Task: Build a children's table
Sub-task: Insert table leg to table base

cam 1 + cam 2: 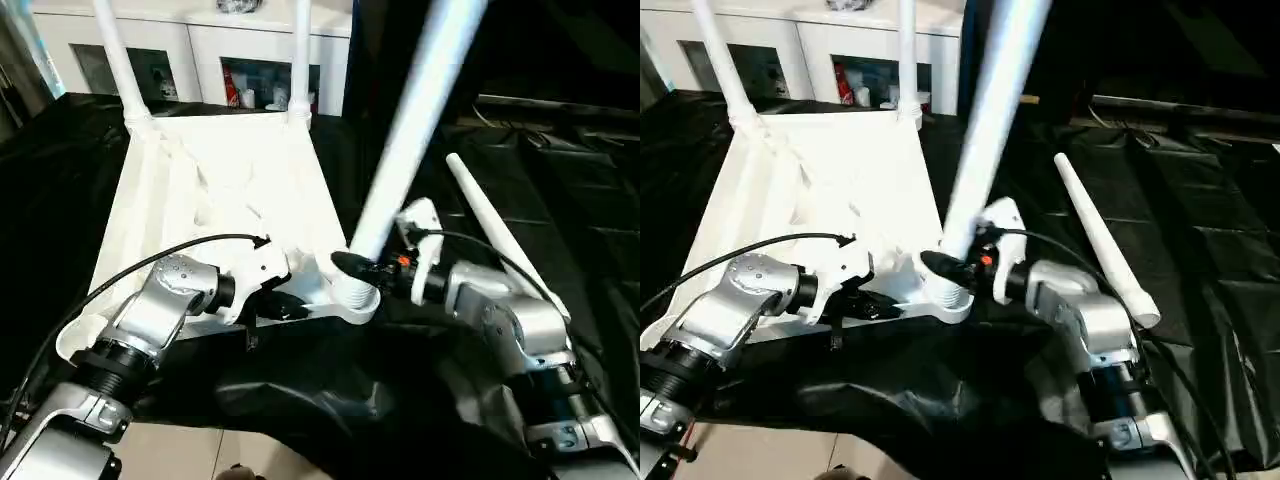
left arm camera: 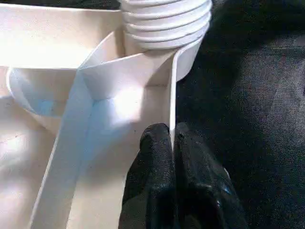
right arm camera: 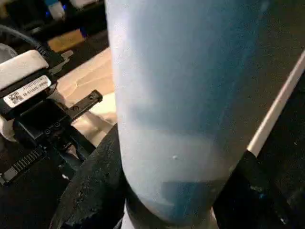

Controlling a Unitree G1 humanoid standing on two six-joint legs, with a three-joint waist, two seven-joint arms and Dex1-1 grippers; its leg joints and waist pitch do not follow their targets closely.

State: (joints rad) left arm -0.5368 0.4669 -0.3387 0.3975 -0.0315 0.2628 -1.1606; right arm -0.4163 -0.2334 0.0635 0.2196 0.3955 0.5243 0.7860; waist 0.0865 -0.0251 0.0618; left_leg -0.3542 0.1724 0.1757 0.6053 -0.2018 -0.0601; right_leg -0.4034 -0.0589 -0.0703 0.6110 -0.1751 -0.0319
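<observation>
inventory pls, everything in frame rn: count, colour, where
table top: 1, white, upside down on the black sheet, ribs up
legs in the far sockets: 2, white, upright
leg at the near corner socket: 1, white, leaning, threaded end at the socket
loose leg: 1, white, lying on the sheet to the right
sheet: 1, black, under everything
cabinet: 1, white, glass doors, at the back
left end effector: black fingers pinching the table top's near rim
right end effector: black fingers around the leaning leg's base
</observation>
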